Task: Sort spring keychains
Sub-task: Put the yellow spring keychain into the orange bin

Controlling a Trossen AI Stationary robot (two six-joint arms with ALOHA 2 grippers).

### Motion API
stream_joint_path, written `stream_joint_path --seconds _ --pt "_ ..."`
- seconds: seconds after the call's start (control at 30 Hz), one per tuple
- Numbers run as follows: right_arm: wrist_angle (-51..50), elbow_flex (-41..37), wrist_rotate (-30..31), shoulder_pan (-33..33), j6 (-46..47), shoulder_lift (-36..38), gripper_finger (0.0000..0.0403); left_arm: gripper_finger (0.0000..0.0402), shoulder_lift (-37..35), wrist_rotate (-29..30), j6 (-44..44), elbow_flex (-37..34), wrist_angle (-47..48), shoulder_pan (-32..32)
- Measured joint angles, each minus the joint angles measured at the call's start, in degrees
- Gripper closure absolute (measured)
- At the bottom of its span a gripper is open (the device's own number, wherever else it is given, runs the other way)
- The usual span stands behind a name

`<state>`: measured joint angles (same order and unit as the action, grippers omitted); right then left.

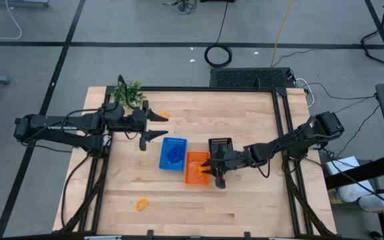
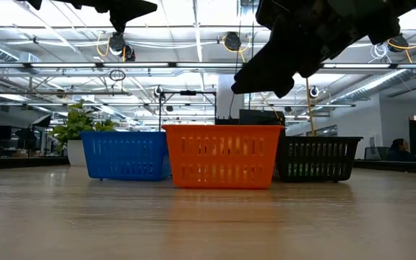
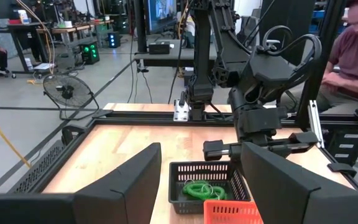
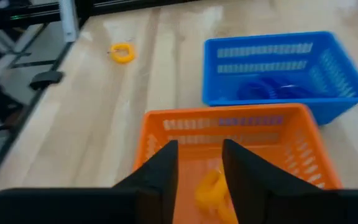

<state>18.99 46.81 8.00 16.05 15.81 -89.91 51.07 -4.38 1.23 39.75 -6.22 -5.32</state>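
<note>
the table (image 1: 245,200) is pale wood in glued strips, smooth with a soft satin sheen, framed by matt black metal rails (image 1: 282,127). the 3 baskets look like moulded plastic with slotted lattice walls: the blue basket (image 4: 278,59) and the orange basket (image 4: 229,127) are slightly glossy, the black basket (image 3: 194,171) duller. the spring keychains are shiny coiled plastic: green ones (image 3: 204,188) in the black basket, an orange one (image 4: 209,186) in the orange basket. the right gripper's (image 4: 199,171) fingers are matt black and smooth.
</note>
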Motion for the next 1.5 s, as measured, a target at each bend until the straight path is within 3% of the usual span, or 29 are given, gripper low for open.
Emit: stream_joint_path --seconds 0.13,0.37,0.7,0.83,0.93,1.07,1.2,1.27,1.37,1.47,1.5 --pt "0.02 0.00 3.95 -0.02 -0.15 0.01 0.0269 0.0169 0.00 0.00 0.00 0.00 0.00 -0.02" --pt "-1.63 0.00 3.92 -0.02 -2.14 4.42 0.0259 0.0169 0.00 -0.02 0.00 0.00 0.00 -0.02" --pt "-20.04 0.00 3.97 0.17 -0.98 24.19 0.0259 0.0169 0.00 0.00 0.00 0.00 0.00 -0.02" --pt "-30.35 0.00 4.23 -0.44 -5.48 32.62 0.0260 0.0169 0.00 -0.02 0.00 0.00 0.00 -0.02" --pt "-33.57 -2.02 8.19 -0.68 -5.89 37.61 0.0261 0.0169 0.00 0.00 0.00 0.00 0.00 -0.02" --pt "-29.37 -11.11 18.91 -0.76 -6.60 42.83 0.0259 0.0169 0.00 0.00 0.00 0.00 0.00 -0.01" --pt "-15.92 -24.18 21.32 -3.00 -6.87 48.18 0.0257 0.0169 0.00 0.00 0.00 0.00 0.00 -0.01" --pt "-6.17 -30.78 17.88 -5.17 -6.81 51.60 0.0258 0.0169 0.00 0.00 0.00 0.00 0.00 -0.02" --pt "7.67 -39.75 7.58 -9.00 -7.47 56.15 0.0259 0.0169 0.00 0.00 0.00 0.00 0.00 -0.01" --pt "15.84 -45.71 2.28 -13.62 -5.74 59.92 0.0257 0.0169 -0.02 0.00 0.00 0.00 -0.04 -0.02" --pt "13.79 -45.27 1.15 -15.13 -4.97 61.41 0.0257 0.0169 -0.02 0.00 0.00 0.00 0.02 -0.02"
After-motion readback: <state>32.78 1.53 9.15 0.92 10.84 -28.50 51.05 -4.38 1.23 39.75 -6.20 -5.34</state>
